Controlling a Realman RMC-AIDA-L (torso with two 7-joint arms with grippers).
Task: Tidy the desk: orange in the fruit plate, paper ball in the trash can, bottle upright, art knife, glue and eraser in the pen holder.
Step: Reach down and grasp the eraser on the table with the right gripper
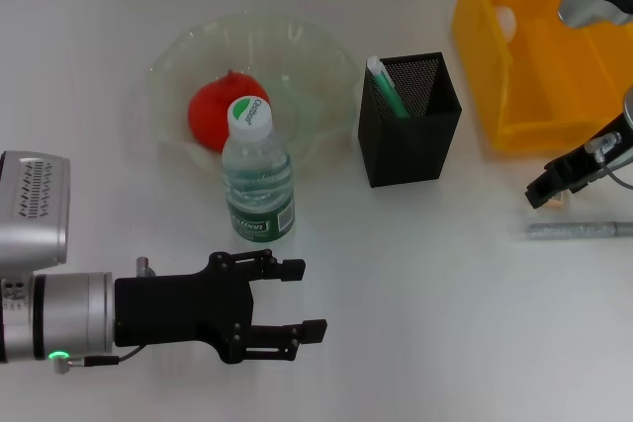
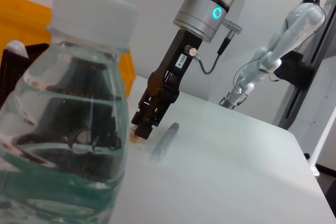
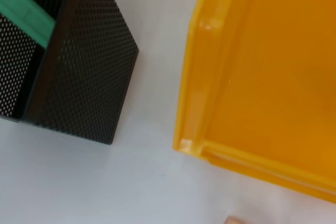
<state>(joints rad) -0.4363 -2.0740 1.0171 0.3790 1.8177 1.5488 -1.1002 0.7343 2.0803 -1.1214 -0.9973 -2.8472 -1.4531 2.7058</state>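
From my station most of the tidying looks done, and I place everything against the pen holder (image 1: 409, 118). Nearest me, well in front of it and toward the robot's left, my left gripper (image 1: 275, 301) hovers over bare desk (image 1: 415, 343) with its fingers spread and nothing between them. Just beyond that gripper the bottle (image 1: 257, 173) stands upright, white cap on top, to the left of the pen holder, so I count that step finished. On the pen holder's other side, nearer me, the glue lies flat on the desk, not yet put away. Just behind it my right gripper (image 1: 547, 191) is down at the desk with its tips at a small beige block, which I take to be the eraser (image 2: 136, 137); the left wrist view shows the tips at the block, but I cannot tell whether the fingers are clamped on it or only beside it. So I judge the eraser is the step in hand, with the glue after it. The pen holder itself holds the art knife, leaning in its left corner. Behind the bottle, the fruit plate (image 1: 178, 56) carries the orange (image 1: 220, 111). Farthest off, behind and right of the pen holder, the trash can (image 1: 504, 96) shows a small pale lump at its inner wall, likely the paper ball (image 1: 505, 18).
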